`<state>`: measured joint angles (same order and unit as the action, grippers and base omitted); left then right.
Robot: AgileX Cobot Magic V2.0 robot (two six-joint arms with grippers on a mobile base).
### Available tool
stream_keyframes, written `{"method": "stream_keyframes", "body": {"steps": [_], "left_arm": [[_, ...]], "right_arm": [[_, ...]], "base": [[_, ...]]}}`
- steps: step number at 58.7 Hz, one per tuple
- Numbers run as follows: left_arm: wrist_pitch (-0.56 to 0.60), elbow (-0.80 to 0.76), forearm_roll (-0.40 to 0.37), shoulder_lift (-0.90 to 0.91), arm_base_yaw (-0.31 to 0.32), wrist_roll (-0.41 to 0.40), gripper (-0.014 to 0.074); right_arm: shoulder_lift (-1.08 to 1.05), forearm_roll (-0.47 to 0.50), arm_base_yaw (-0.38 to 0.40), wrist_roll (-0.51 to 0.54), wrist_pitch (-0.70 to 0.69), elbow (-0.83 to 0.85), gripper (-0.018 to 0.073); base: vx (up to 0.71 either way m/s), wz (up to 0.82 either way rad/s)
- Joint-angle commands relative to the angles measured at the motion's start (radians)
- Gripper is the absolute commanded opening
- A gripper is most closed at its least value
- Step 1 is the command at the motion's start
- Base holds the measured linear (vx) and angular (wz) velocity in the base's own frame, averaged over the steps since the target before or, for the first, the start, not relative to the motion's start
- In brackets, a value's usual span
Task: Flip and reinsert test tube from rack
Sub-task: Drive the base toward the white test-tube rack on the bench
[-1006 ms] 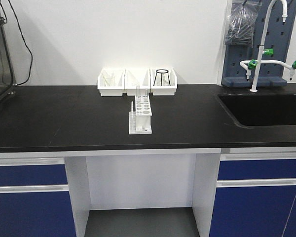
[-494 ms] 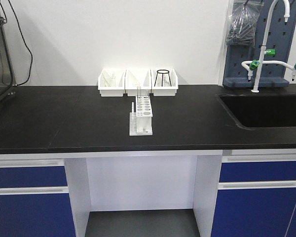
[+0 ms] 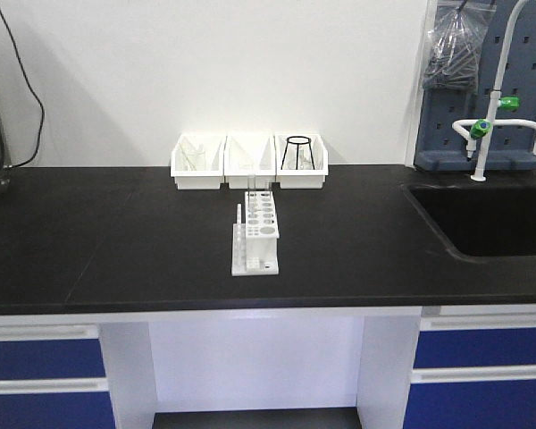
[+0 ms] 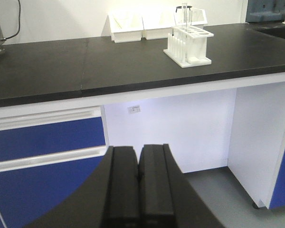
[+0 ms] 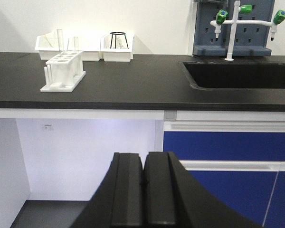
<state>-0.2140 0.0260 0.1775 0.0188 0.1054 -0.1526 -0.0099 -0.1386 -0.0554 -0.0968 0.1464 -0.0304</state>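
While the left gripper (image 4: 139, 164) and right gripper (image 5: 143, 173) are hovering short of the black countertop (image 3: 116, 241), jaws pressed together on nothing, the test tube (image 5: 60, 40) is standing upright at the far end of the white rack (image 5: 64, 71) on that countertop. It is sitting well apart from both jaws, rightward of the left pair and leftward of the right pair.

The white rack (image 3: 255, 234) stands flat on the black counter (image 3: 116, 241), its length running 6 to 12 o'clock, with round holes on top and short pegs along its 9 o'clock side. A clear test tube (image 5: 60, 42) stands upright at its 12 o'clock end, seemingly with a second tube beside it.
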Motion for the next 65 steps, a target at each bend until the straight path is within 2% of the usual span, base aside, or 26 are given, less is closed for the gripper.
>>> {"method": "stream_keyframes", "body": {"steps": [1,65], "left_arm": [[0.077,-0.004,-0.005,0.008,0.000,-0.009,-0.0006],[0.077,-0.004,-0.005,0.008,0.000,-0.009,-0.0006]], "right_arm": [[-0.014,-0.012,0.004,0.005,-0.082,-0.002,-0.0011],[-0.014,-0.012,0.004,0.005,-0.082,-0.002,-0.0011]], "base": [[0.35,-0.02],[0.36,0.01]]}}
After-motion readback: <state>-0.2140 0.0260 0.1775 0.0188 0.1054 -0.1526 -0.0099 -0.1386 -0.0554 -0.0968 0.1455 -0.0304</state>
